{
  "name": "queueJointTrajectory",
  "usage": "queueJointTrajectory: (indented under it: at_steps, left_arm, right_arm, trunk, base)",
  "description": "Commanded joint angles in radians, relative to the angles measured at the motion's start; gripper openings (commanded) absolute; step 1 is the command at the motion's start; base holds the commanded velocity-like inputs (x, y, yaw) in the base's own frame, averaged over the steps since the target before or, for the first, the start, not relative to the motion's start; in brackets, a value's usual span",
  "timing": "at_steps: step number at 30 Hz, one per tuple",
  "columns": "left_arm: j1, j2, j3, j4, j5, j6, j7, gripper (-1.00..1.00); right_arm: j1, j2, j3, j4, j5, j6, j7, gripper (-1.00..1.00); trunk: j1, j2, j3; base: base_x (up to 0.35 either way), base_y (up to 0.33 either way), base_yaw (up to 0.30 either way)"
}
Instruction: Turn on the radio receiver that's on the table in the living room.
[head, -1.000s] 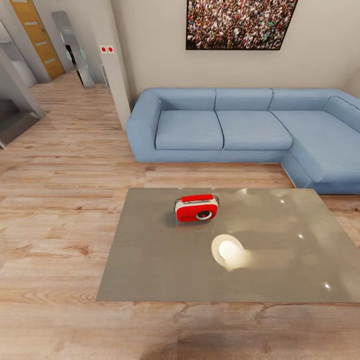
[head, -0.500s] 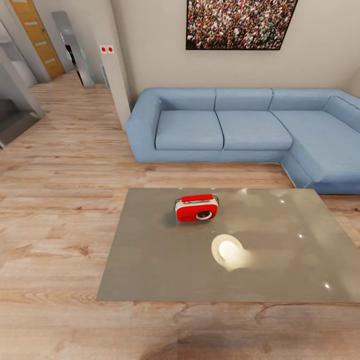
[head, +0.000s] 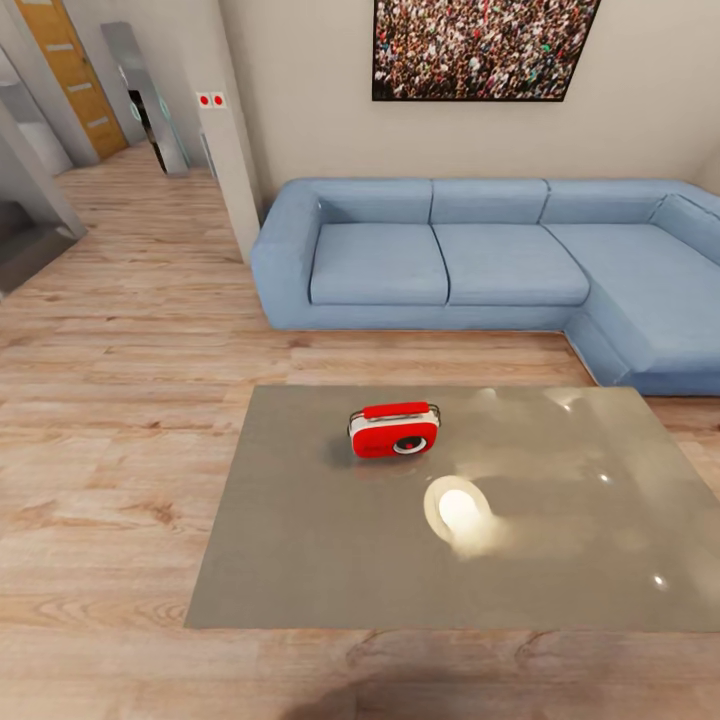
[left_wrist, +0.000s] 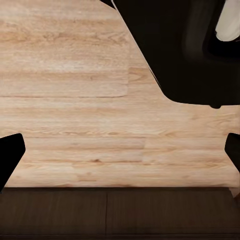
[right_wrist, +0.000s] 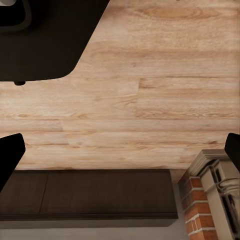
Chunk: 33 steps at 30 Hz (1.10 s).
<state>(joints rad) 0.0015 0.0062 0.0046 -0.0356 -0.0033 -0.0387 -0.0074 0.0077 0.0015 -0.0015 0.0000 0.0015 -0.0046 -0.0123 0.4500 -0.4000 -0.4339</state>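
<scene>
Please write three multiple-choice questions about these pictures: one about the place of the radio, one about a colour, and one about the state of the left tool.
1. Where does the radio receiver stand?
A. on the table
B. on the sofa
C. on the floor

2. What colour is the sofa?
A. grey
B. light blue
C. brown

3. How is the left tool?
A. shut on the radio
B. shut, empty
C. open, empty

Answers:
1 A: it sits on the glossy top, toward the sofa side.
2 B: all cushions are light blue.
3 C: its fingertips stand wide apart at the wrist picture's edges, with bare floor between.
</scene>
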Motion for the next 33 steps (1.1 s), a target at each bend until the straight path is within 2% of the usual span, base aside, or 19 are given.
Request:
queueJointTrajectory:
  at_steps: [1,14,33]
  left_arm:
    - [0.000,0.000,0.000,0.000,0.000,0.000,0.000,1.00]
    - [0.000,0.000,0.000,0.000,0.000,0.000,0.004,1.00]
    - [0.000,0.000,0.000,0.000,0.000,0.000,-0.001,1.00]
  right_arm:
    - [0.000,0.000,0.000,0.000,0.000,0.000,0.000,1.00]
    - [0.000,0.000,0.000,0.000,0.000,0.000,0.000,1.00]
    - [0.000,0.000,0.000,0.000,0.000,0.000,0.000,1.00]
  trunk:
    - [0.000,0.000,0.000]
    - [0.000,0.000,0.000]
    - [0.000,0.000,0.000]
  base:
    - [0.025,0.000,0.000]
    - [0.015,0.000,0.000]
    - [0.256,0.000,0.000]
